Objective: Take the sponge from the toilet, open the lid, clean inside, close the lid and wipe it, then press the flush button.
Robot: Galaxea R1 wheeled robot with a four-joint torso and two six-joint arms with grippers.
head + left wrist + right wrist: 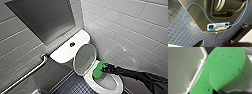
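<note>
Green sponge, pinched in the right gripper, sits at the toilet bowl's rim; lid stands open; inside cleaning looks underway; closing, wiping and flushing are left

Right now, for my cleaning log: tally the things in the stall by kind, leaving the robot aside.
sponge: 1
toilet: 1
flush button: 1
grab bar: 1
metal wall panel: 1
Total: 5
</note>
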